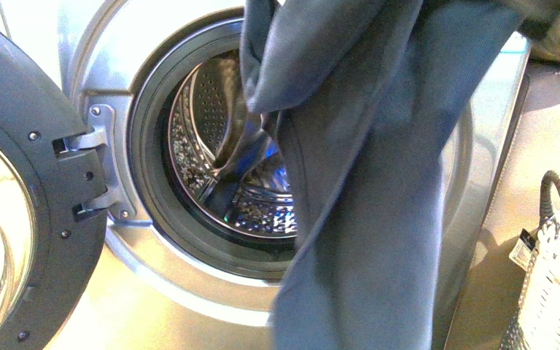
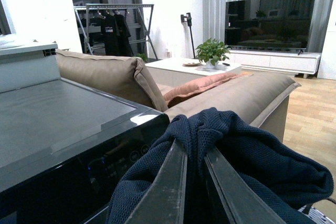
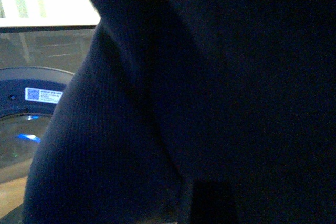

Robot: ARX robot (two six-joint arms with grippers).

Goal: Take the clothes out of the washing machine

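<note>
The clothes (image 1: pixel 364 182), a dark navy garment, hang from above the frame in front of the washing machine (image 1: pixel 117 65). One end hangs past the bottom of the frame. The round door (image 1: pixel 36 182) stands open at the left. In the left wrist view my left gripper (image 2: pixel 194 148) is shut on a bunch of the navy fabric (image 2: pixel 247 156), held above the washer's black top panel (image 2: pixel 52 119). In the right wrist view the fabric (image 3: pixel 210 103) fills almost everything and hides the right gripper's jaws. Neither gripper shows in the front view.
A woven basket (image 1: pixel 554 292) with a grey handle stands on the floor right of the washer. A beige sofa (image 2: pixel 105 74) sits behind the washer top. The door's blue-white label (image 3: pixel 43 95) shows in the right wrist view.
</note>
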